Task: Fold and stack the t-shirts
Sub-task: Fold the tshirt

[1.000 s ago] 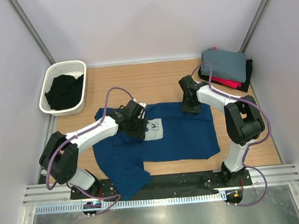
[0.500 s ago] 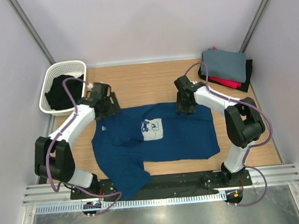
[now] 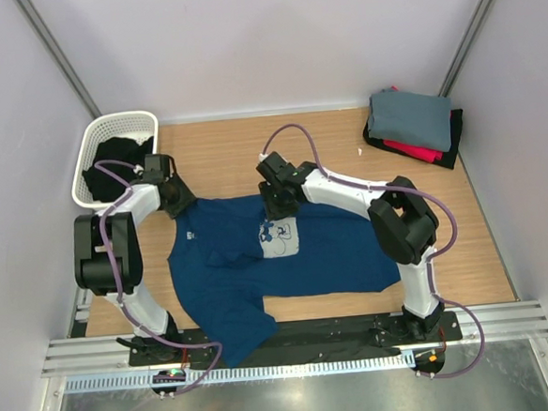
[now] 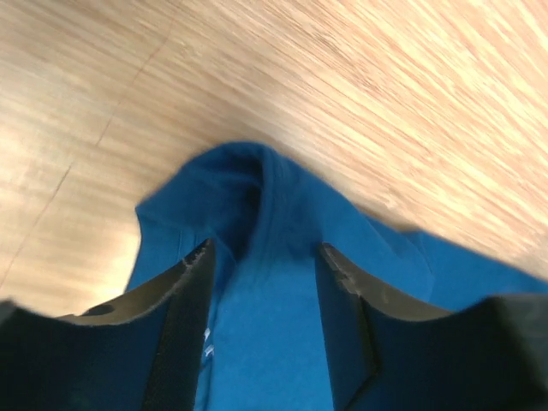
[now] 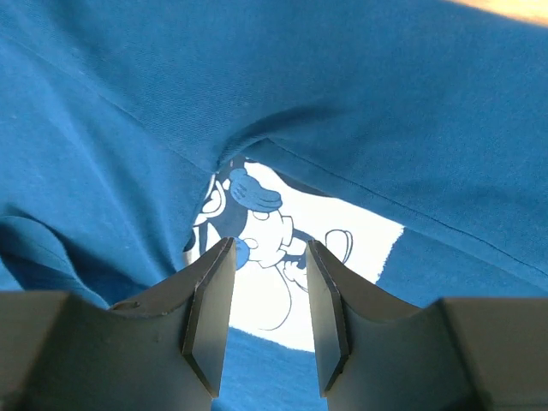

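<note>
Right end effector (image 5: 269,257) newly over navy tee's square print (image 3: 281,239)

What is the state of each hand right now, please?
Left hand: open over the navy t-shirt edge, nothing gripped.
Right hand: open over its pale print, nothing gripped.

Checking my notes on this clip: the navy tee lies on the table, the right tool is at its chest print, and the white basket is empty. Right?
Not quite. The white basket is not empty: dark cloth lies in it, as the top external view shows. The rest stands: the navy tee lies on the table, and the right tool is at its chest print.
</note>
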